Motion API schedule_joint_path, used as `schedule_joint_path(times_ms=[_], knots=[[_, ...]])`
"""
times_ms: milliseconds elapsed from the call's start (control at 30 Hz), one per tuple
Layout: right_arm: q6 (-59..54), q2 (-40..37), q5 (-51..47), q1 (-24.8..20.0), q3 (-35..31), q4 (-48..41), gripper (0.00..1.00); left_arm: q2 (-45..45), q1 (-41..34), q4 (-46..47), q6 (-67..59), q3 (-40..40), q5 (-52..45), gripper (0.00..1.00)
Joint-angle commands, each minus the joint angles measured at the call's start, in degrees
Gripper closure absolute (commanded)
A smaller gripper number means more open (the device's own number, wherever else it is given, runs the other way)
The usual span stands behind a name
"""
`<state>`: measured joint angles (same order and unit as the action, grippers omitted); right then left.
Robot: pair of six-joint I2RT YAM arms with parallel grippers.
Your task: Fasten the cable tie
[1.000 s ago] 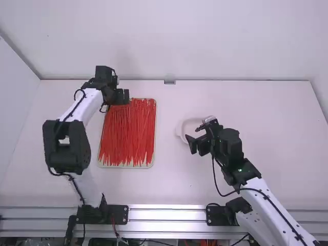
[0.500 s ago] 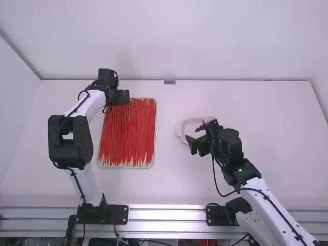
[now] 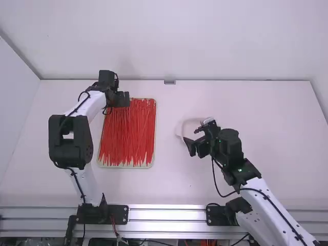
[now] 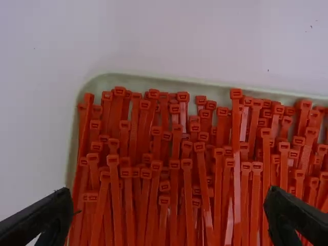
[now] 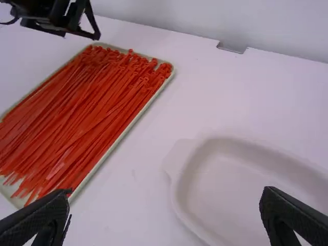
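Dozens of orange cable ties (image 3: 128,132) lie side by side on a pale tray (image 3: 153,134) left of the table's middle. Their square heads (image 4: 174,148) fill the left wrist view, at the tray's rounded far rim (image 4: 154,82). My left gripper (image 3: 118,99) hovers over that far end of the tray, open (image 4: 169,225), holding nothing. My right gripper (image 3: 195,145) is open too (image 5: 164,225) and empty. It hangs over the near edge of a white dish (image 5: 246,179), facing the cable ties (image 5: 77,123). Farther off in the right wrist view is the left gripper (image 5: 61,15).
The white dish (image 3: 183,128) sits right of the tray with nothing in it. A small grey bracket (image 3: 169,81) is fixed at the table's back edge. Bare table stretches to the right and front.
The left arm swung its elbow inward and its gripper shifted slightly along the tray's far end. The right gripper barely moved.
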<state>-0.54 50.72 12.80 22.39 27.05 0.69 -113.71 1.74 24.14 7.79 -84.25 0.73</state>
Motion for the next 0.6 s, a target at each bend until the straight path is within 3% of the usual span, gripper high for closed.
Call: schedule_joint_path(times_ms=[0,267,567], knots=[[-1.03,-0.48,0.94,0.11,1.86,0.22,0.02,-1.88,0.57,-0.11,0.37,0.33,0.22,0.04],[0.7,3.61,4.31,0.07,1.88,2.43,0.02,-4.35,0.55,-0.46,0.98,0.33,0.22,0.05],[1.95,16.65,10.54,0.0,4.63,6.73,0.02,-5.22,0.55,-0.17,1.01,0.33,0.24,0.05]])
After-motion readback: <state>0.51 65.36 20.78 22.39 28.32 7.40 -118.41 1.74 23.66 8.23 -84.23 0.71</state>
